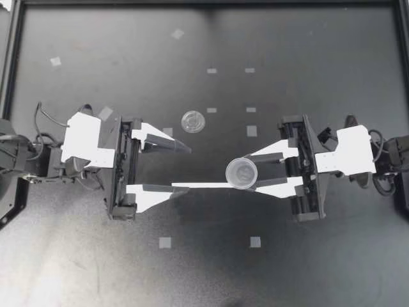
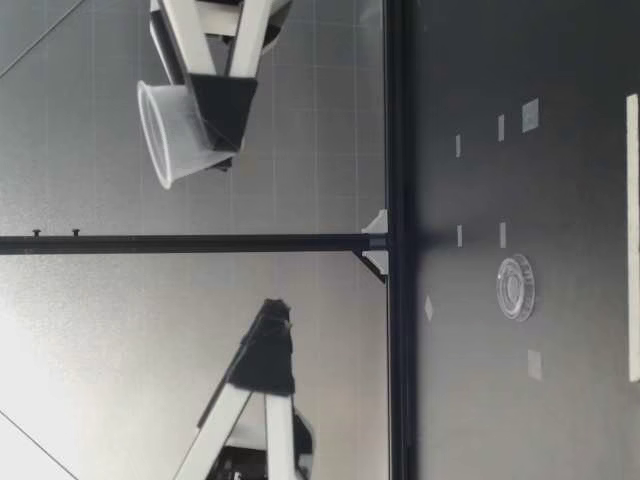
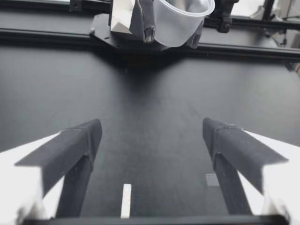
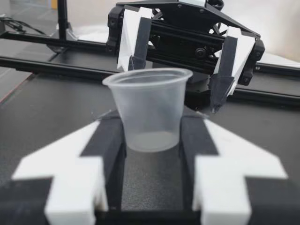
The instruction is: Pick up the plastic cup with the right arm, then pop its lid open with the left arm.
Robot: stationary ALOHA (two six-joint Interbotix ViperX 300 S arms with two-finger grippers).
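Left gripper [image 1: 181, 169]: comes in from the left side of the table, jaws spread wide and holding nothing. In the left wrist view its two dark fingers [image 3: 77, 143] stand far apart over bare table. In the low view it hangs well above the surface.
Clear lid [image 1: 193, 121]: lies flat on the black table [image 1: 319, 268], near the left gripper's farther finger but not touching it. It is well apart from the plastic cup and sits among small white tape squares [image 1: 252, 131].
White tape strip [image 1: 199, 185]: lies on the table, running from the left gripper's nearer finger toward the right gripper.
Plastic cup [image 1: 241, 172]: small and translucent, mouth up, only slightly tilted. It is held in the air well above the table in the low view [image 2: 180, 120], and faces the left gripper in the right wrist view [image 4: 149, 110].
Right gripper [image 1: 249, 173]: comes in from the right and is clamped on the plastic cup. One padded finger [image 4: 110, 140] presses each side of the cup's lower wall.
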